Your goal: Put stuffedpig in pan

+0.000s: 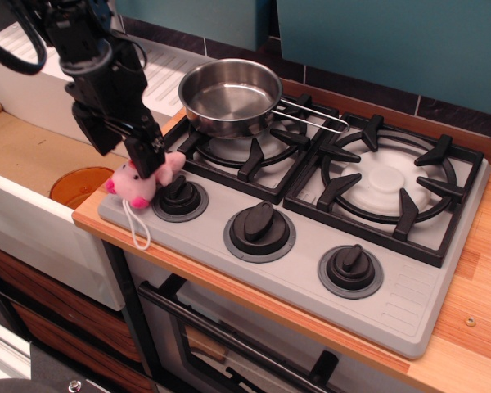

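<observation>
The stuffedpig (132, 183) is a small pink plush lying at the stove's front left corner, beside the left knob (180, 196), with its white string loop (136, 227) hanging toward the counter edge. My gripper (123, 151) has come down onto it with the jaws open. One black finger (147, 153) is pressed on the pig's back and covers part of it. The pan (229, 94) is a shiny steel pan, empty, on the back left burner, with its wire handle (315, 115) pointing right. It stands behind and to the right of the gripper.
Black burner grates (389, 184) cover both burners. Two more knobs (259, 229) (350, 268) line the stove's front. A sink with an orange bowl in it lies left of the stove, with a white drainboard (29, 70) behind it. Wooden counter (475, 303) runs on the right.
</observation>
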Controlling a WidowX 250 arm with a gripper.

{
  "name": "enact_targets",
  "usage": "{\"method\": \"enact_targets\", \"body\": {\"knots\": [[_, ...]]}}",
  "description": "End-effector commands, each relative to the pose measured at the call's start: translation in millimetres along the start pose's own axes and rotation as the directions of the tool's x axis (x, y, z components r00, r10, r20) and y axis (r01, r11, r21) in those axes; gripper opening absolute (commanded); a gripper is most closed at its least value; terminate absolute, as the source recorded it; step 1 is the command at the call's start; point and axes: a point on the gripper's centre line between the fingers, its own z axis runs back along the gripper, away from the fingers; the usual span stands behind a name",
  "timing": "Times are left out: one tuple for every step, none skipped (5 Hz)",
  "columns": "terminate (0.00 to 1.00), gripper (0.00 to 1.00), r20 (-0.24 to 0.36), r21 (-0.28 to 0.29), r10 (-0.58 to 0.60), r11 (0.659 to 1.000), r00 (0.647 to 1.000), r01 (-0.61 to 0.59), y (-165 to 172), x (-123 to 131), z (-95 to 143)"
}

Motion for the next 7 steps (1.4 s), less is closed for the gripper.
{"method": "enact_targets", "body": {"knots": [[0.00,1.00,0.035,0.008,0.005,1.000,0.999,-0.006,-3.0,11.5,-8.7],[0.00,0.00,0.010,0.026,0.023,0.999,1.000,-0.024,-1.6,11.0,-10.0],[0.00,0.00,-0.018,0.041,0.030,0.999,0.999,-0.029,-1.0,10.4,-11.5],[0.00,0.00,-0.050,0.057,0.029,0.998,0.998,-0.027,-0.8,9.8,-13.1],[0.00,0.00,-0.087,0.075,0.028,0.997,0.996,-0.021,-0.6,9.0,-14.9],[0.00,0.00,-0.166,0.115,0.037,0.993,0.985,-0.017,-8.0,34.5,31.5],[0.00,0.00,-0.200,0.146,0.043,0.989,0.979,-0.013,-13.8,58.2,77.4]]}}
